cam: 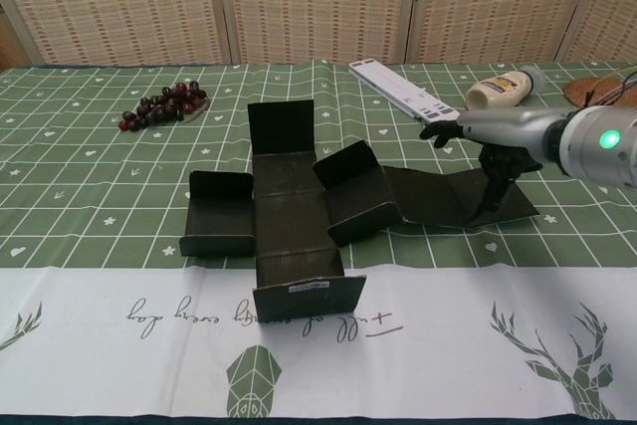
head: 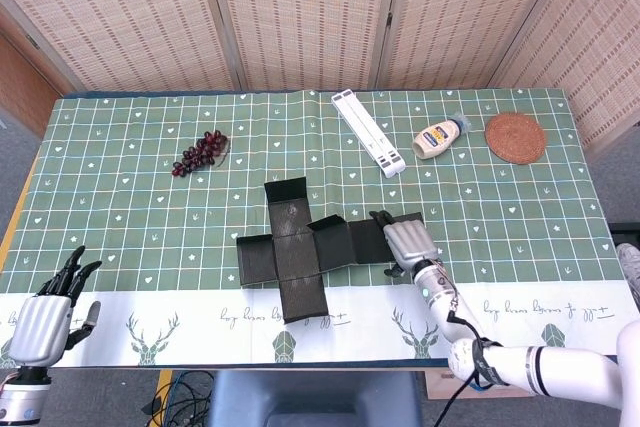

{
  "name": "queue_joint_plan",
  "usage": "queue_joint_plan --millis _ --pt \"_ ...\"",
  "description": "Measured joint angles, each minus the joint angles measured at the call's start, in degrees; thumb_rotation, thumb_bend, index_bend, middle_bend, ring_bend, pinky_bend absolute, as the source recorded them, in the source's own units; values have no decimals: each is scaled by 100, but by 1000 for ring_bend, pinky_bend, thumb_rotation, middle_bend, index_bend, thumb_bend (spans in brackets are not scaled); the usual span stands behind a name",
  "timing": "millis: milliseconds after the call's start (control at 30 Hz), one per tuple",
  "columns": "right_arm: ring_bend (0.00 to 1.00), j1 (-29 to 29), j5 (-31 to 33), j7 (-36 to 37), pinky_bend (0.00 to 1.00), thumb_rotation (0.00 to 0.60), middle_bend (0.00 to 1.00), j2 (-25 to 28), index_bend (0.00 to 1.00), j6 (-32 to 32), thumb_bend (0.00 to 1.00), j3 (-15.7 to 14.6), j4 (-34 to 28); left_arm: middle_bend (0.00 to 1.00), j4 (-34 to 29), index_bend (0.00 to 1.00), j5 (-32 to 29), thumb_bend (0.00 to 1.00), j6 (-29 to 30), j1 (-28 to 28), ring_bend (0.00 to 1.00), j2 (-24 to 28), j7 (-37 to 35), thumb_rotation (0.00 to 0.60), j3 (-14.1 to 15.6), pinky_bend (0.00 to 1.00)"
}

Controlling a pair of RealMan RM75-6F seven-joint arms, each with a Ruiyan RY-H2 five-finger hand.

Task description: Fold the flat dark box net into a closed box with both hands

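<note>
Box net [head: 310,242] lies mid-tabletop [head: 120,197], flaps half-raised. It looks light, stiff and creased, so I should lift by flap edges. My right hand [head: 408,243] is over its far-right panel, fingers spread, holding nothing; my left hand [head: 45,322] is open, idle.

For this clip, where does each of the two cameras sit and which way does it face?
Head view: high above the near table edge, looking steeply down on the box net; shows the left hand at the near-left corner and the right hand over the net's right end.
Chest view: low at the near edge, looking across the table toward the screens; shows only the right hand.
Shared: net, right hand, grapes, white rack, bottle.
</note>
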Motion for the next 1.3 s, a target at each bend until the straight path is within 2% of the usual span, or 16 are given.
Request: queue_joint_plan --millis 300,900,1067,1300 --pt "716 469 601 -157 886 600 72 -380 0 -54 193 -109 620 42 84 164 -19 430 -44 -6 180 -37 -50 600 -9 318" --pt "716 1186 1378 -535 886 600 73 -749 0 -300 202 -349 1202 42 165 164 -38 429 -77 7 177 -83 -78 600 -9 298" --pt "721 1313 1489 -600 886 600 108 -843 2 -357 284 -408 1350 43 191 164 -45 430 -95 -4 177 -88 -89 600 -21 297" --pt "748 1343 1385 -430 886 600 189 -912 109 -408 325 -432 1457 44 296 199 37 430 -161 -180 183 -91 -136 600 -131 297"
